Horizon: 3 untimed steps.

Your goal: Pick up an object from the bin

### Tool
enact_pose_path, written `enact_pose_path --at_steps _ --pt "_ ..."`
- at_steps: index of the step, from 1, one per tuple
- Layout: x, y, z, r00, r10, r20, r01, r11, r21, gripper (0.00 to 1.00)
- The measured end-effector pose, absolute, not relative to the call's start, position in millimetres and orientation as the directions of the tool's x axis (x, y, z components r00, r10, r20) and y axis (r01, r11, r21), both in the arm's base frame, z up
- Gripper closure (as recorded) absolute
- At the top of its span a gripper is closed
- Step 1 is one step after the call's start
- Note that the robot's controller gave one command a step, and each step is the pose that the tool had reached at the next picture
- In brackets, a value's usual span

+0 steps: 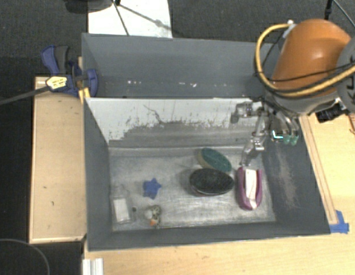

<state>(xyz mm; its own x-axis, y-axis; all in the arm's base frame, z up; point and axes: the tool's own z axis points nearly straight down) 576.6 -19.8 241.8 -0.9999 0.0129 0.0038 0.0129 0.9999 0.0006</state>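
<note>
Grasp is still pending: the jaws are hovering over the purple-and-white object [249, 188] at the bin's [166, 73] right; their opening cannot be told.

In the grey metal bin [177, 211] you see a flat black round disc [210, 182] touching a dark green oval pad [216, 159] behind it. Left of them lie a small blue star [152, 187], a clear block [121, 209] and a small brownish lump [153, 213].

A purple and white oblong object [249, 188] lies flat at the right end of the bin [177, 208] floor, pointing roughly toward the back wall, just beside a black oval thing [210, 182].
</note>
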Motion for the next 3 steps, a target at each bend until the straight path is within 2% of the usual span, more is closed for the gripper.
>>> enact_pose_path --at_steps 1,2,3 --pt "566.0 -6 70 -0.999 0.046 -0.004 0.046 0.999 0.001 0.0" --pt "558.5 -6 101 -0.985 0.17 -0.007 0.17 0.986 0.002 0.0" --pt "562.3 25 112 -0.967 0.255 -0.007 0.255 0.967 0.003 0.0"
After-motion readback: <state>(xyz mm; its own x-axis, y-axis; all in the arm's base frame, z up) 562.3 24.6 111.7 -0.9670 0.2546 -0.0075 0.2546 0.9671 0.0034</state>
